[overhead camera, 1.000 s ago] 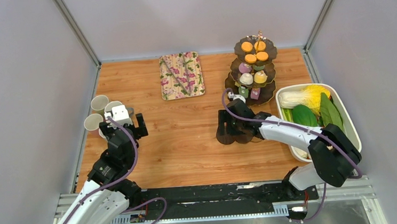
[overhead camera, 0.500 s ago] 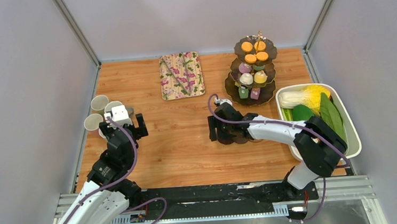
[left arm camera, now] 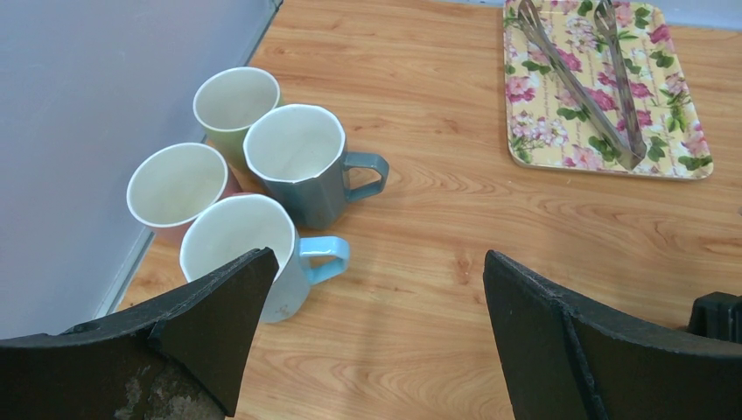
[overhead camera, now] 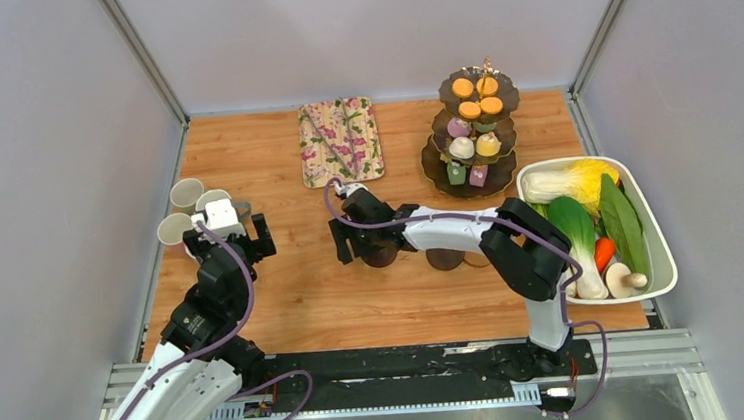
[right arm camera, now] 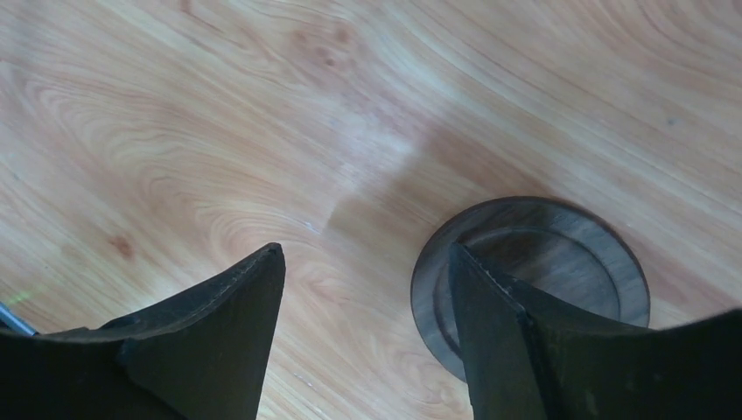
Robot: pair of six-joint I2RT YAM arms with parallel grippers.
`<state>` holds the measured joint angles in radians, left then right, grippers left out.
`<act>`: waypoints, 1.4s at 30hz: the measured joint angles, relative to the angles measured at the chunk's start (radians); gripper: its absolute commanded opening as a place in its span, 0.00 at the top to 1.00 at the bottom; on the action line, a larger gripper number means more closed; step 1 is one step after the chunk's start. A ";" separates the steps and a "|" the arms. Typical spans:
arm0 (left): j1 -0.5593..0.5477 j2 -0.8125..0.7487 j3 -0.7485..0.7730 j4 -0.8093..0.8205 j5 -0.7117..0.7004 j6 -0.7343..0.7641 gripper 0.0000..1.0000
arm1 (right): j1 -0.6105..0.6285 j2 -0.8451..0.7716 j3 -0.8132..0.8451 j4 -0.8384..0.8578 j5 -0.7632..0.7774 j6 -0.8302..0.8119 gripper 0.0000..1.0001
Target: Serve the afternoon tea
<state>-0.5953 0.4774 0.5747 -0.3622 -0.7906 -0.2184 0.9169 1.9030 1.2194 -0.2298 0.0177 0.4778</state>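
The dark three-tier stand (overhead camera: 475, 130) with its colourful cakes (overhead camera: 476, 96) stands at the back right. Pastel mugs (overhead camera: 186, 193) cluster at the left edge; in the left wrist view the light blue mug (left arm camera: 249, 249) is nearest. My left gripper (overhead camera: 230, 243) (left arm camera: 378, 255) hangs open just right of them, over bare wood. My right gripper (overhead camera: 350, 237) (right arm camera: 366, 249) is open low over mid-table, nothing between its fingers. Its right finger overlaps the left rim of a dark round coaster (right arm camera: 560, 267) (overhead camera: 383, 255). Another coaster (overhead camera: 445, 258) lies further right.
A floral tray (overhead camera: 340, 140) holding metal tongs (left arm camera: 569, 74) sits at the back centre. The white tub (overhead camera: 657, 238) of vegetables stands at the right edge. Grey walls close in both sides and the back.
My right arm has swept left from in front of the stand to mid-table. One coaster has come along with it, leaving another behind. The left arm has stayed put.
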 measured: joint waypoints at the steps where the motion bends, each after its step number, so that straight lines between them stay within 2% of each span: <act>1: 0.000 0.000 0.000 0.000 0.000 0.000 0.00 | 0.006 0.014 0.023 0.002 -0.003 -0.009 0.29; 7: 0.000 0.000 0.000 0.000 0.000 0.000 0.00 | 0.013 -0.019 0.035 -0.029 0.088 -0.047 0.29; 14: 0.000 0.005 0.000 0.000 0.000 0.000 0.00 | -0.043 -0.288 -0.184 -0.162 0.296 -0.021 0.31; 19: 0.000 0.021 0.000 0.000 0.003 0.000 0.00 | -0.063 -0.388 -0.311 -0.230 0.371 0.050 0.31; 24: 0.000 0.028 0.000 0.000 0.004 0.000 0.00 | -0.079 -0.377 -0.375 -0.233 0.358 0.096 0.31; 27: 0.000 0.029 0.000 0.000 0.005 0.000 0.00 | -0.085 -0.352 -0.380 -0.158 0.325 0.097 0.31; 35: 0.000 0.029 0.000 0.000 0.010 0.000 0.00 | -0.117 -0.138 -0.194 0.011 0.254 0.018 0.32; 42: 0.000 0.029 0.000 0.000 0.016 0.000 0.00 | -0.193 -0.141 -0.154 0.013 0.246 -0.060 0.32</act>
<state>-0.5953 0.5060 0.5747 -0.3622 -0.7746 -0.2184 0.7235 1.7622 1.0649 -0.2169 0.2642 0.4179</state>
